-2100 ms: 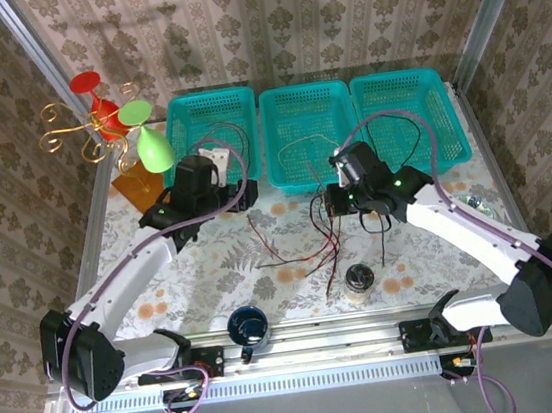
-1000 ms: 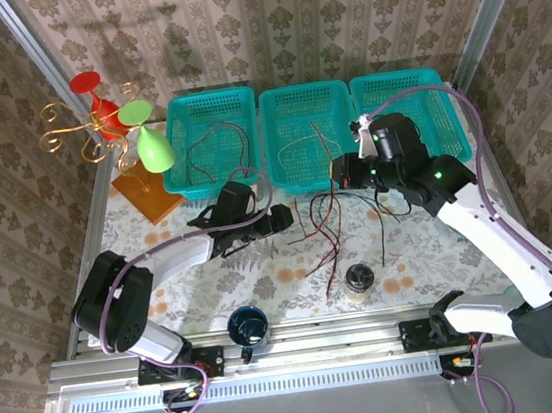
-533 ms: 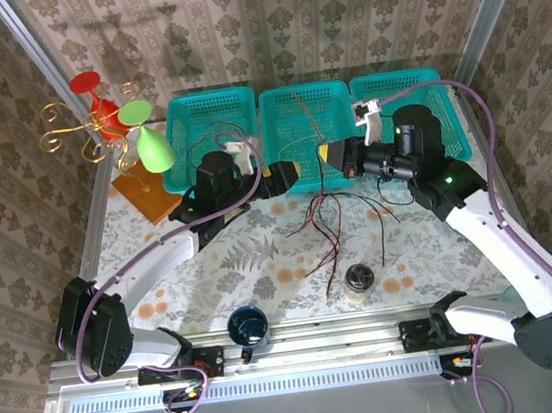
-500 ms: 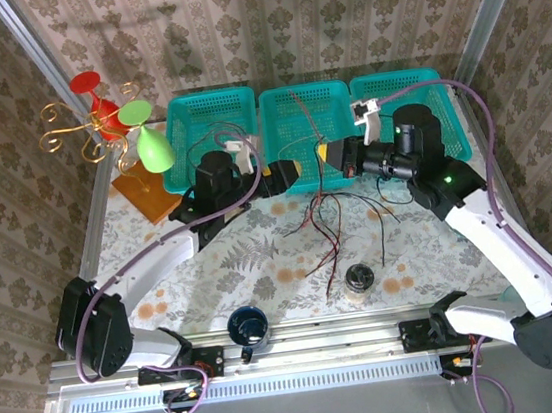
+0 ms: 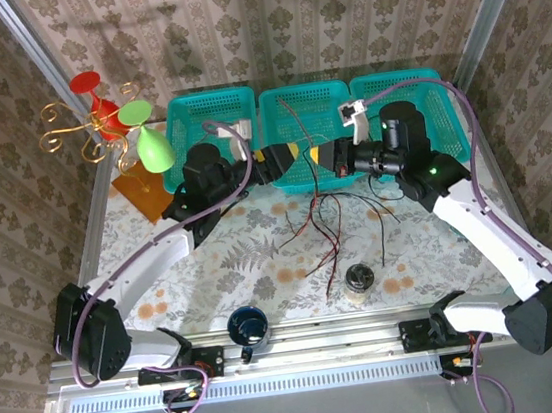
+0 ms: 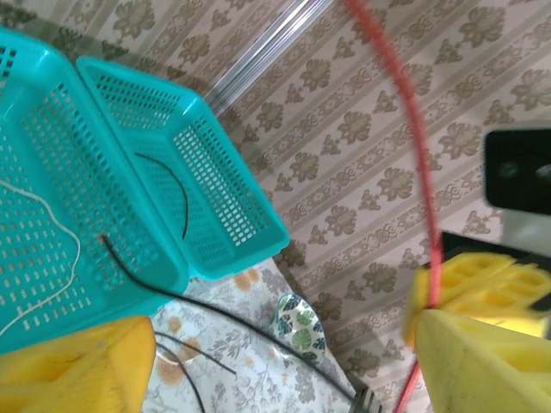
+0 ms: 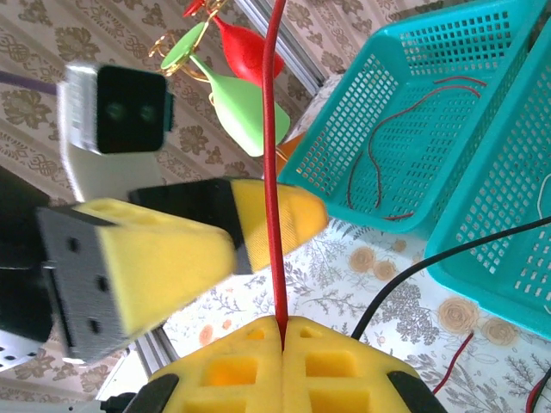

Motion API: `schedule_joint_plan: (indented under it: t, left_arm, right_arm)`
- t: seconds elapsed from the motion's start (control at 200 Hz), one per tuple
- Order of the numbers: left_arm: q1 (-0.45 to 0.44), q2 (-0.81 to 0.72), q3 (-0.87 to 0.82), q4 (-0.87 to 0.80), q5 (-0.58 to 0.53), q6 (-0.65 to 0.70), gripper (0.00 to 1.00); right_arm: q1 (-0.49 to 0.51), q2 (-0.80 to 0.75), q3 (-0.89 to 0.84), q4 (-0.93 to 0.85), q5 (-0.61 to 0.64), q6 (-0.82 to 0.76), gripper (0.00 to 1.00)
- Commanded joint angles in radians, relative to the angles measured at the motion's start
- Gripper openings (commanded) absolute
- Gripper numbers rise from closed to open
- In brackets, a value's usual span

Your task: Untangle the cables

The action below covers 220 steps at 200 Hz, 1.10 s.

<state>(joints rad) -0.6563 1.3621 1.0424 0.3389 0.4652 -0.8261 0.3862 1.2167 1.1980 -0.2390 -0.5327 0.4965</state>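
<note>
Cables (image 5: 323, 223) lie in a loose red and black tangle on the flowered table (image 5: 213, 265), in front of the middle basket (image 5: 306, 102) of three teal baskets, as seen from above. One dark red cable (image 5: 292, 116) rises out of the tangle and arches over that basket. The left gripper (image 5: 290, 154) and the right gripper (image 5: 320, 155) face each other just above the basket's near rim, their tips close together. A thin dark cable lies in the left basket (image 5: 206, 109). Near the front edge stand a jar (image 5: 359, 279) and a blue cup (image 5: 247, 325).

On the left wrist camera, the left gripper's yellow fingers (image 6: 73, 366) stand wide apart and hold nothing. The dark red cable crosses the frame beside the right-hand finger; whether it touches that finger cannot be told. Behind, a white cable (image 6: 53, 284) lies in the middle basket, a black cable (image 6: 178, 185) lies in the right basket (image 6: 228, 202), and another black one trails over the rim onto the table.

On the right wrist camera, the right gripper's yellow pads (image 7: 219, 370) are pressed together on the dark red cable, which runs straight up from the seam. The left gripper's spread fingers sit just behind that cable. Beyond them, the left basket holds another dark red cable.
</note>
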Motion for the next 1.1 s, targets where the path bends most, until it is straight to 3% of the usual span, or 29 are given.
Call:
schedule_joint_plan:
  t: [0.0, 0.2, 0.36, 0.43, 0.51, 0.54, 0.64, 0.69, 0.775, 0.855, 1.0, 1.095]
  left_arm:
    - [-0.018, 0.014, 0.064, 0.058, 0.026, 0.025, 0.8]
    - [-0.029, 0.08, 0.136, 0.093, 0.021, 0.012, 0.77]
    - [-0.038, 0.142, 0.204, 0.111, 0.05, -0.003, 0.6]
    - [-0.039, 0.154, 0.219, 0.109, 0.049, -0.001, 0.43]
    - [-0.039, 0.16, 0.23, 0.11, 0.045, -0.002, 0.0]
    - [-0.039, 0.16, 0.233, 0.107, 0.041, -0.003, 0.0]
    - [-0.039, 0.152, 0.251, 0.086, 0.045, 0.005, 0.0]
    - [-0.038, 0.149, 0.261, 0.069, 0.05, 0.014, 0.0]
    - [-0.038, 0.148, 0.278, 0.05, 0.06, 0.021, 0.0]
    - [-0.039, 0.154, 0.289, 0.053, 0.079, 0.011, 0.0]
    - [-0.045, 0.165, 0.309, 0.052, 0.114, 0.0, 0.0]
    - [-0.052, 0.175, 0.335, 0.031, 0.155, 0.004, 0.0]
  right_arm:
    - [0.004, 0.019, 0.026, -0.027, -0.033, -0.018, 0.0]
    - [0.011, 0.016, 0.011, -0.025, -0.058, -0.019, 0.0]
    - [0.012, 0.001, -0.007, -0.022, -0.06, -0.021, 0.0]
    - [0.012, -0.012, -0.017, -0.019, -0.056, -0.019, 0.0]
    - [0.01, -0.026, -0.028, -0.016, -0.049, -0.015, 0.0]
    - [0.007, -0.033, -0.033, -0.015, -0.044, -0.01, 0.0]
    - [-0.024, -0.066, -0.075, 0.045, -0.056, 0.063, 0.52]
    - [-0.062, -0.087, -0.117, 0.119, -0.088, 0.153, 0.65]
    - [-0.142, -0.113, -0.202, 0.26, -0.158, 0.325, 0.76]
    - [-0.202, -0.114, -0.247, 0.315, -0.18, 0.439, 0.8]
    - [-0.274, -0.039, -0.254, 0.293, -0.238, 0.58, 0.86]
    - [-0.29, 0.062, -0.168, 0.179, -0.314, 0.538, 0.87]
